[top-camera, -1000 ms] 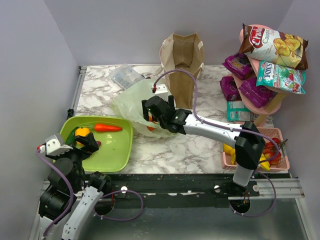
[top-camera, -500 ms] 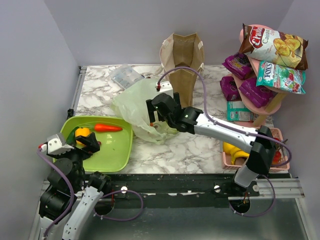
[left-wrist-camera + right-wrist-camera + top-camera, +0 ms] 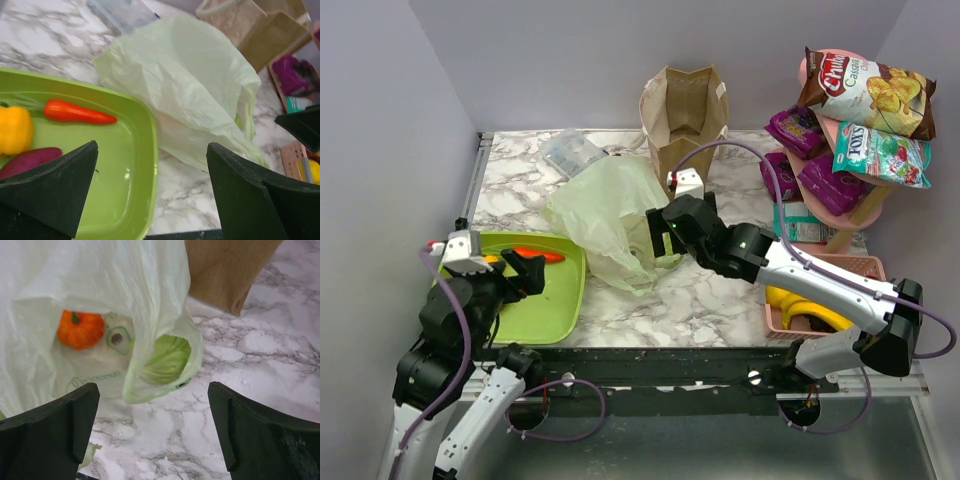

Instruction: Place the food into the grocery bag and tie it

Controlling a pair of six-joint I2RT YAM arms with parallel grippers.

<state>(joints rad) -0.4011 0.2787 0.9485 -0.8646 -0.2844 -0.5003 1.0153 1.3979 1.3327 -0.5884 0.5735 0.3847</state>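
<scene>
The pale green grocery bag (image 3: 605, 210) lies crumpled on the marble at mid-table, its mouth facing the near side. Inside it show a round orange fruit (image 3: 80, 329), a pale green cabbage (image 3: 165, 360) and a printed picture of an avocado half (image 3: 118, 338). My right gripper (image 3: 658, 242) hovers open just in front of the bag's mouth (image 3: 152, 435), holding nothing. A yellow bell pepper (image 3: 15, 130), a carrot (image 3: 75, 112) and a purple sweet potato (image 3: 27, 160) lie in the green tray (image 3: 140, 165). Over the tray's right part my left gripper (image 3: 152, 195) is open and empty. Bananas (image 3: 800, 305) rest in a pink basket.
An upright brown paper bag (image 3: 685, 120) stands behind the grocery bag. A pink shelf with snack packets (image 3: 840, 130) fills the back right, above the pink basket (image 3: 880, 275). A clear plastic packet (image 3: 570, 152) lies at the back left.
My right gripper has drawn back out of the bag's mouth toward the right, and its arm has swung right. The left arm has risen and reached forward over the tray.
</scene>
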